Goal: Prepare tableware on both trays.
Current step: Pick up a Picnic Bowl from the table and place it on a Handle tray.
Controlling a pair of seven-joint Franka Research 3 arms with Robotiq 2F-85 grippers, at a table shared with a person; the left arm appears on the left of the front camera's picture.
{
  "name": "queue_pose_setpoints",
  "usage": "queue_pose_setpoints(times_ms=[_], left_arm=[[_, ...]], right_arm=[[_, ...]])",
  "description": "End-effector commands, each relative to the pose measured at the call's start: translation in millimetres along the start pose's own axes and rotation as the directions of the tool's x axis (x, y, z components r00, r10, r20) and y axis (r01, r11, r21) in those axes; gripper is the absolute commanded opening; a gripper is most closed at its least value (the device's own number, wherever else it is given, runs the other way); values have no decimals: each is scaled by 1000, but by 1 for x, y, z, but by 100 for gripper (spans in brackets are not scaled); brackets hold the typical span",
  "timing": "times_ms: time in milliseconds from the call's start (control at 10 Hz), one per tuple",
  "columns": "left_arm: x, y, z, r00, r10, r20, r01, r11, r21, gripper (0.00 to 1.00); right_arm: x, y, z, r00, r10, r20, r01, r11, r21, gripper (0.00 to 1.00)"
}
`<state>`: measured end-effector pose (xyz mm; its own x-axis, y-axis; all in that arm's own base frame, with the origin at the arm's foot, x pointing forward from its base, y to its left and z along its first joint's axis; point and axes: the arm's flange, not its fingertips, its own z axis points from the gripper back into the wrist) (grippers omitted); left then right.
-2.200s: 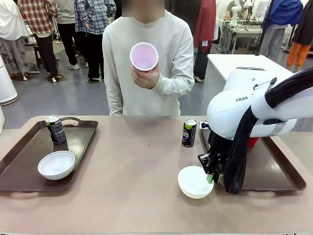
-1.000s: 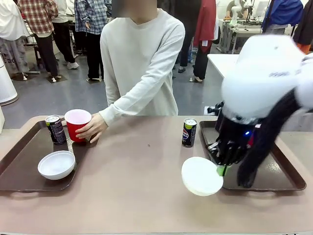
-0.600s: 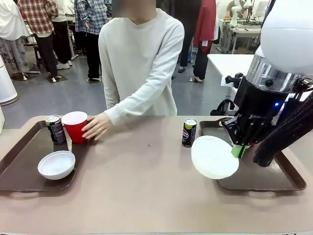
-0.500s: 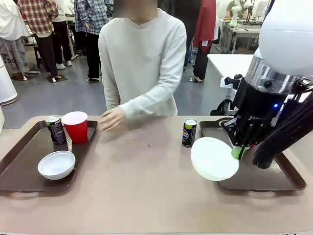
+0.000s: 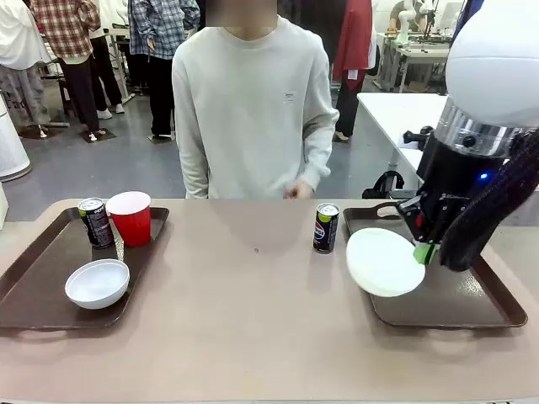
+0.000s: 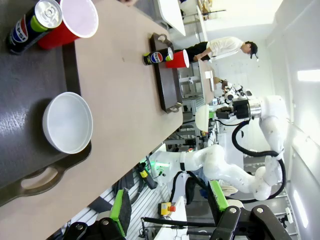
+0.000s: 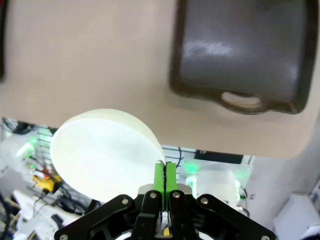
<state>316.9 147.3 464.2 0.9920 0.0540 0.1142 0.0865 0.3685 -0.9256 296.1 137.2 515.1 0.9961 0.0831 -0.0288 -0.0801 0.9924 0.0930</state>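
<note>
front view: right gripper pinches the rim of a tilted small round white bowl above the right dark brown plastic tray; a dark pepsi can stands beside it on the beige table.
left wrist view: left gripper stands open clear of the left tray, which carries another white bowl, a red plastic cup and a can.
right wrist view: green pads pressed together on the bowl's rim.

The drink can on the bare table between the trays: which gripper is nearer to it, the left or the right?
Right. The right gripper, pinching a white bowl, hangs beside the can. The left gripper hovers clear of the left tray, far away.

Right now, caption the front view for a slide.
Right gripper carries a white bowl over the right tray.
</note>
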Motion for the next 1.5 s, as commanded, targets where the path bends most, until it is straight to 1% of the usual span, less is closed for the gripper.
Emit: queue_pose_setpoints(times_ms=[0, 100, 200, 300, 400, 500, 600, 1000, 1100, 1200, 1400], left_arm=[[0, -2, 2, 1000, 5, 2, -5, 1000, 2, 82], [0, -2, 2, 1000, 5, 2, -5, 1000, 2, 82], [0, -2, 2, 1000, 5, 2, -5, 1000, 2, 82], [0, -2, 2, 1000, 5, 2, -5, 1000, 2, 82], [0, -2, 2, 1000, 5, 2, -5, 1000, 2, 82], [0, -2, 2, 1000, 5, 2, -5, 1000, 2, 82], [0, -2, 2, 1000, 5, 2, -5, 1000, 2, 82], [0, -2, 2, 1000, 5, 2, -5, 1000, 2, 82], [0, -2, 2, 1000, 5, 2, -5, 1000, 2, 82], [0, -2, 2, 1000, 5, 2, -5, 1000, 2, 82], [0, -2, 2, 1000, 5, 2, -5, 1000, 2, 82]], right_arm=[[42, -29, -5, 998, -53, -18, 52, 996, -71, 1], [57, -41, -9, 999, -22, -42, 18, 995, -99, 1], [72, -52, -14, 998, -31, -58, 23, 991, -131, 1], [86, -65, -18, 997, -63, -52, 53, 985, -167, 1], [98, -77, -20, 994, -92, -62, 80, 982, -169, 1], [104, -82, -18, 996, -54, -67, 47, 993, -107, 1], [84, -72, -27, 995, -75, -63, 64, 986, -154, 1], [84, -72, -27, 995, -75, -63, 64, 986, -154, 1], [90, -73, -23, 996, -63, -65, 53, 988, -145, 1], [104, -76, -42, 997, -10, -70, -1, 989, -146, 1], [116, -79, -71, 997, 12, -79, -27, 980, -198, 1]])
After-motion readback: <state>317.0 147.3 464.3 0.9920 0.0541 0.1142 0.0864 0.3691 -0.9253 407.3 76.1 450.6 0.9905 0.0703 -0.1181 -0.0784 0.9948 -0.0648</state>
